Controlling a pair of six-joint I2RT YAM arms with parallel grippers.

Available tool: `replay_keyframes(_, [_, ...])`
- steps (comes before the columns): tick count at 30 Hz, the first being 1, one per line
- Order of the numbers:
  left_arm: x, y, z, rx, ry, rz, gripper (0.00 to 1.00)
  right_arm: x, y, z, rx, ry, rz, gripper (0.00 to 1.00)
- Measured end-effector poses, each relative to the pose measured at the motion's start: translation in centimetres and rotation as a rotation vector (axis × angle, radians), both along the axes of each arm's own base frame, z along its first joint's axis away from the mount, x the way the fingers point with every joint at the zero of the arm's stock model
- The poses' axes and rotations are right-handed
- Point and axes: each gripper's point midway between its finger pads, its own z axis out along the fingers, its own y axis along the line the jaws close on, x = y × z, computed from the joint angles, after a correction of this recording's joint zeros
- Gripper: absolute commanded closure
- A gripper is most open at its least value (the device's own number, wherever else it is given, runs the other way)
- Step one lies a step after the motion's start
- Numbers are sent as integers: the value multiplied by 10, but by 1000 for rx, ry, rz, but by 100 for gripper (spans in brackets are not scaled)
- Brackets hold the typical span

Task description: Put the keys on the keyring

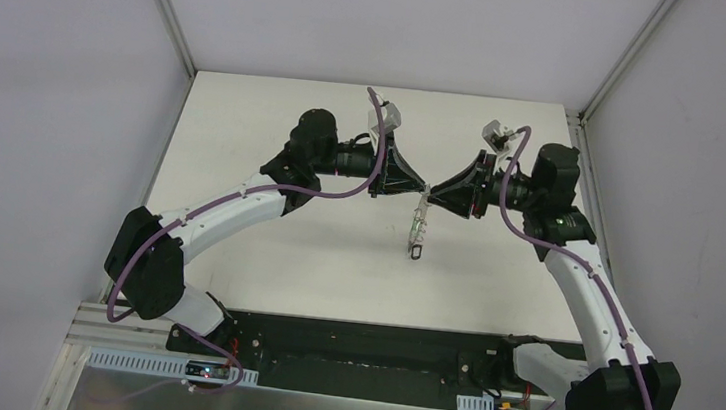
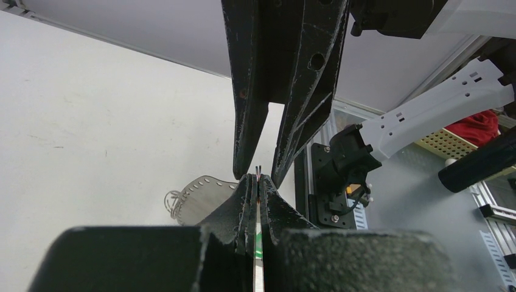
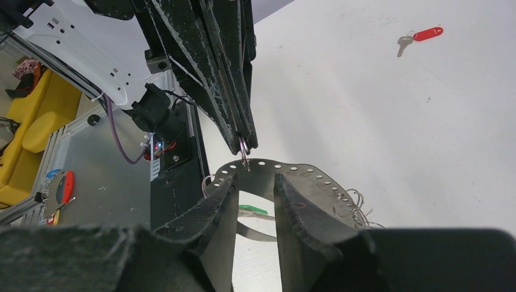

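While the red key [image 3: 420, 35] lies loose on the table [image 1: 264, 256], the keyring [image 3: 310, 176] hangs in the air between the two arms.
Pressed together, the left gripper [image 3: 243, 145] pinches a small wire loop [image 3: 243, 152] on the hoop's rim. The right gripper [image 3: 254, 182] stands part-spread just under the perforated band, clamping nothing that I can make out. The green key [image 3: 252, 210] and a dark piece, likely the black key [image 1: 417, 253], hang below the hoop. They look threaded, though their attachment is hidden, so at least the red key is left. The fingertips crowd each other, while the table edges and walls are well apart.
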Motion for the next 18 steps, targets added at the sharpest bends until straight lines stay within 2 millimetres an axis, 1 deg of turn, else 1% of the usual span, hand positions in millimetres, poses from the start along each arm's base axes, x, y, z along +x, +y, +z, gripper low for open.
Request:
replay_keyframes(5, [0,0,0,0,1,-1,100,0,3,0,0,1,12,72])
replay_keyframes(18, [0,-1,-3,4,8,-2,100,-1,8,3,3,-5,29,93])
